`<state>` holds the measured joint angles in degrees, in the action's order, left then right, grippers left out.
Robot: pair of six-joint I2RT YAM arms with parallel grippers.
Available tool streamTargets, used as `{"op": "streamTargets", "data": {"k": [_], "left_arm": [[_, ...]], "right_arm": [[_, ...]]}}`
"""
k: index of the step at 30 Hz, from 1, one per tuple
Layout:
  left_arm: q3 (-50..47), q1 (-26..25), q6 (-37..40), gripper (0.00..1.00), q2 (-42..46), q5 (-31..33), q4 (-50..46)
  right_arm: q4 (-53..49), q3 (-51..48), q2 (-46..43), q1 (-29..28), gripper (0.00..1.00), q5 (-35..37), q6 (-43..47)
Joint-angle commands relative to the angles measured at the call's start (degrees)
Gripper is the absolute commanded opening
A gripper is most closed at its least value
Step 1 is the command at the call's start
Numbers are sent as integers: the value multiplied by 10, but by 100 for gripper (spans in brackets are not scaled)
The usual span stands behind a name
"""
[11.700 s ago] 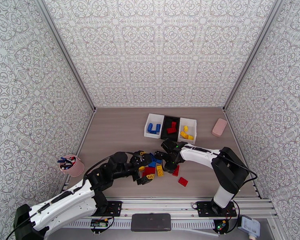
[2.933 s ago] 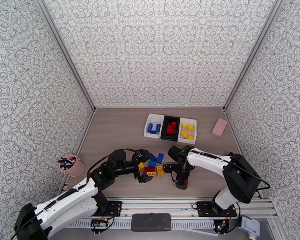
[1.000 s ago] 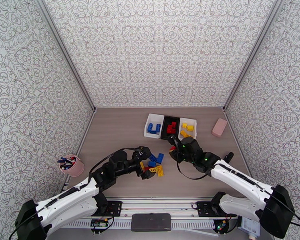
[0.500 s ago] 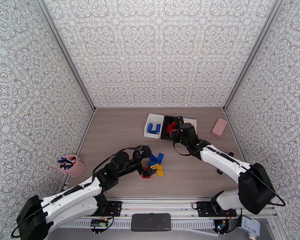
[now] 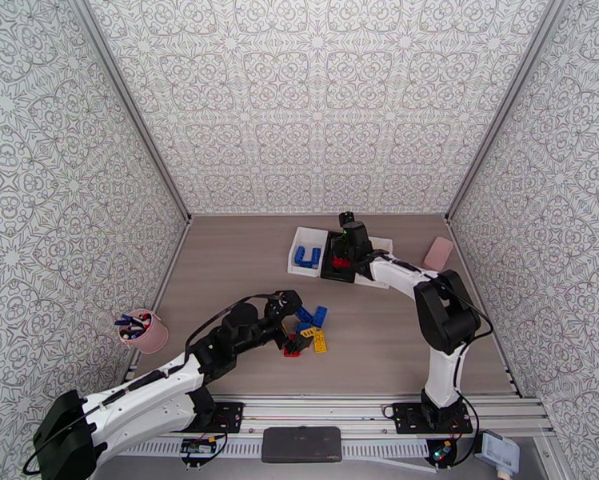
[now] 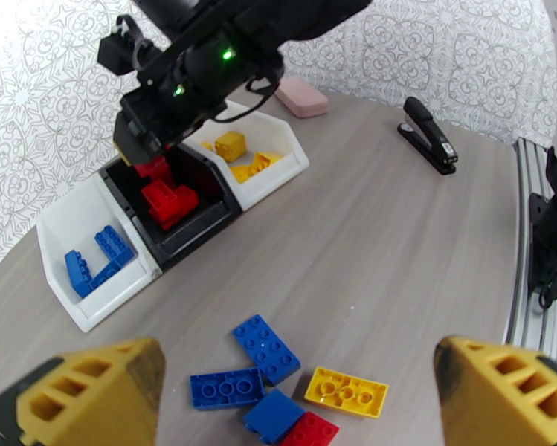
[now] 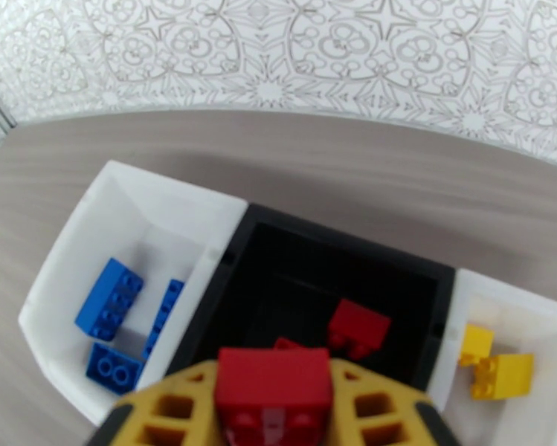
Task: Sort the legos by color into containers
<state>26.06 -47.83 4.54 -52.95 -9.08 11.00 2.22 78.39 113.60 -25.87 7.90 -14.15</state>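
While the right gripper (image 7: 272, 414) squeezes a red plastic brick (image 7: 273, 384) over the black bin (image 7: 337, 241), the left gripper (image 6: 297, 392) hangs wide open and empty over loose bricks (image 6: 267, 349).

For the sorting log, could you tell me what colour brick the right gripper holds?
Red; the lego brick shows best in the right wrist view.

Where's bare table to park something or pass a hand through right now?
Bare: the table between the pink cup and the bins, and the stretch right of the loose bricks. Crowded: those bricks under the open left gripper, and the bins, where the right gripper holds a red brick.
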Motion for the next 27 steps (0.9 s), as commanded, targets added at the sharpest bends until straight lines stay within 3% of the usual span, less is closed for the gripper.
{"op": "streamTargets", "data": {"k": [1,3,6,10,16,22,27], "left_arm": [[-3,6,-8,100,-1,6,13],[-3,9,-9,100,-2,6,16],[0,13,-17,100,-2,13,15],[5,13,-40,100,4,69,8],[20,12,-83,100,1,151,-28],[65,14,-226,100,-36,267,-129],[90,14,-352,99,-69,337,-213]], "right_arm": [[31,27,23,6,7,-17,7],[34,30,29,6,10,-17,9],[24,33,25,6,24,-11,13],[27,9,-8,6,45,-10,22],[35,-43,-72,6,67,-21,48],[76,-131,-158,6,92,-94,111],[68,-188,-236,6,100,-153,155]]}}
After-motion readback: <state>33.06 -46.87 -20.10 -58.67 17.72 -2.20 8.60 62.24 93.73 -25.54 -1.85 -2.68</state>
